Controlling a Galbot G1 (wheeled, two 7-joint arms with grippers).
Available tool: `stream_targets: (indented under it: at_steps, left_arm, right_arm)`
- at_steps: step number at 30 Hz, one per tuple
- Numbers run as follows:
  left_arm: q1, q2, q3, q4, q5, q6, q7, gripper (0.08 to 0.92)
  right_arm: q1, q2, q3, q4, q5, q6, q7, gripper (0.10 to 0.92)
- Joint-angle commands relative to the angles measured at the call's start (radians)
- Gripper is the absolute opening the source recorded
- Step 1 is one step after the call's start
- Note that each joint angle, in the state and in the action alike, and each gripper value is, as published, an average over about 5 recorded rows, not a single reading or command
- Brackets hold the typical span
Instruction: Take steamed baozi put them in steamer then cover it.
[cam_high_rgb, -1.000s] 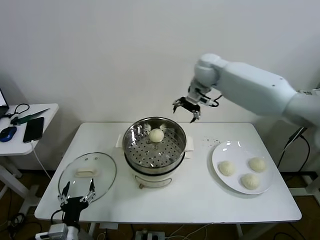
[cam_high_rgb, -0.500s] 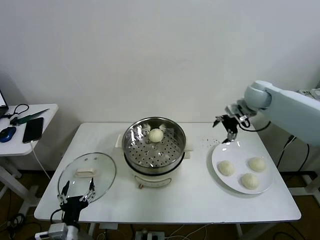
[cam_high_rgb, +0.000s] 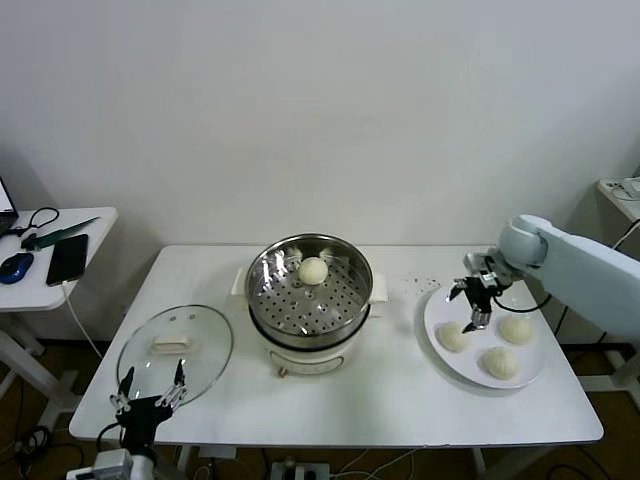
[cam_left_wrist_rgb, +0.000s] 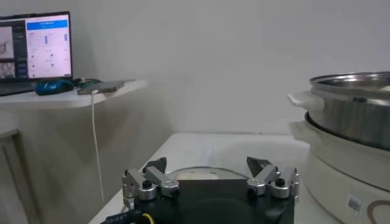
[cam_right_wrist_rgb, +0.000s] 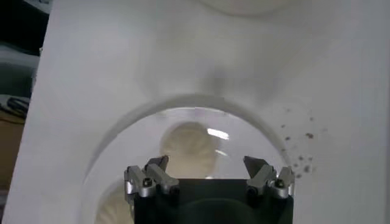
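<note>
At the desk's (cam_high_rgb: 380, 400) front left corner the left gripper (cam_high_rgb: 150, 398) waits with jaws spread, just before the cover (cam_high_rgb: 175, 350) lying flat there. The steamer (cam_high_rgb: 310, 295) stands mid-desk holding one steamed baozi (cam_high_rgb: 313, 270). Near the right edge, the right gripper (cam_high_rgb: 473, 305) hangs spread and empty over the plate (cam_high_rgb: 440, 305) with three buns (cam_high_rgb: 500, 361).

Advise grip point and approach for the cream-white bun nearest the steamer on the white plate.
Grip the round cream-white bun nearest the steamer across its widest middle, coming straight down. It is a smooth dome lying flat on the round white plate, with open plate on its steamer side and the two other buns apart from it. The open right gripper hovers almost above it, so a gentle, light squeeze should do.
</note>
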Motion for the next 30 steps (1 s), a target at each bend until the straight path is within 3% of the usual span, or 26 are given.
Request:
stream_targets:
  at_steps: [1,20,30]
  left_arm:
    - [-0.002,0.000,0.000,0.006,0.000,0.002,-0.003,0.823]
    - [-0.004,0.001,0.003,0.022,0.002,-0.001,-0.004,0.823]
    - [-0.001,0.002,0.003,0.023,0.000,-0.002,0.001,0.823]
  right_arm:
    - [-0.085,0.004,0.044,-0.039,-0.025,-0.021,-0.009,0.823]
    - [-0.125,0.084,0.110,-0.109,-0.068,-0.015,0.013,0.821]
    - [-0.122,0.089,0.112,-0.112,-0.075,-0.013,0.012,0.714]
